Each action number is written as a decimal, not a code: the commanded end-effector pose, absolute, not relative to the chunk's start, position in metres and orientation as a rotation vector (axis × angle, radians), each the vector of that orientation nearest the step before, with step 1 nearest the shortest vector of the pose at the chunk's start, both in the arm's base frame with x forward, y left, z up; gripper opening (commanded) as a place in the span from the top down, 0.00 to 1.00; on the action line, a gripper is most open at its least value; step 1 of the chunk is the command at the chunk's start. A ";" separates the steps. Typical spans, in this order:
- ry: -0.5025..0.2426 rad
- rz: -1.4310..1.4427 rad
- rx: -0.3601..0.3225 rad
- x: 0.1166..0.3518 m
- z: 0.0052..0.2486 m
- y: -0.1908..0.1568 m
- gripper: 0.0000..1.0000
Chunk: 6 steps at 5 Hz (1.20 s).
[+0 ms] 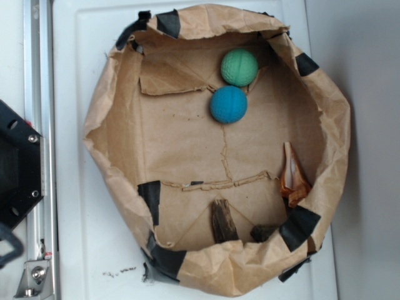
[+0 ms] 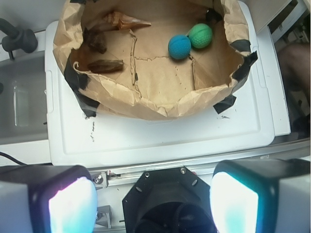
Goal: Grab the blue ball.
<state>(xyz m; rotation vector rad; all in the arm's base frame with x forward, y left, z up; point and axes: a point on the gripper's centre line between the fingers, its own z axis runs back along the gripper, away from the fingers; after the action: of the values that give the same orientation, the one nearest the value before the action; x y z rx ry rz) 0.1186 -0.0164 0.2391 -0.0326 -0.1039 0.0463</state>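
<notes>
My fingers (image 2: 73, 206) stand wide apart at the near edge of the wrist view, one pad on each side, with nothing between them; my gripper (image 2: 153, 206) is open and empty, hanging above the rail (image 2: 146, 171) at the edge of the white lid (image 2: 160, 136).

Ahead of my fingers, on that lid, sits the brown paper bag (image 2: 155, 104), its rim rolled down into a shallow bowl and patched with strips of black tape (image 2: 77, 82). Inside it, on the creased paper floor, lies the blue ball (image 2: 179, 46), ahead of me and slightly toward my right finger, well apart from both pads. The green ball (image 2: 200, 35) lies just beyond it and a little further right, touching it or very nearly so; I cannot tell which. In the exterior view the two balls sit close against one another near a corner of the bag.

On the far left side of the bag floor from my fingers lie a pale orange shell-like piece (image 2: 124, 20) and two dark pieces of bark (image 2: 104, 65), well apart from the balls.

The bag's near wall rises between my fingers and the blue ball, crumpled and leaning slightly inward. To the left of the lid a grey bin (image 2: 22, 104) sits lower down.
</notes>
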 end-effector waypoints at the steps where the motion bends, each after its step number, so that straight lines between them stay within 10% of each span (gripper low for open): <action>1: -0.171 0.270 0.042 0.198 0.226 -0.006 0.00; 4: -0.252 0.406 -0.096 0.237 0.171 0.001 0.00; 6: -0.215 0.393 -0.040 0.285 0.132 0.001 0.00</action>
<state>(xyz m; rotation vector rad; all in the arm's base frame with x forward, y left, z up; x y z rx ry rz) 0.2765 0.0004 0.1137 -0.0304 -0.1514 0.3980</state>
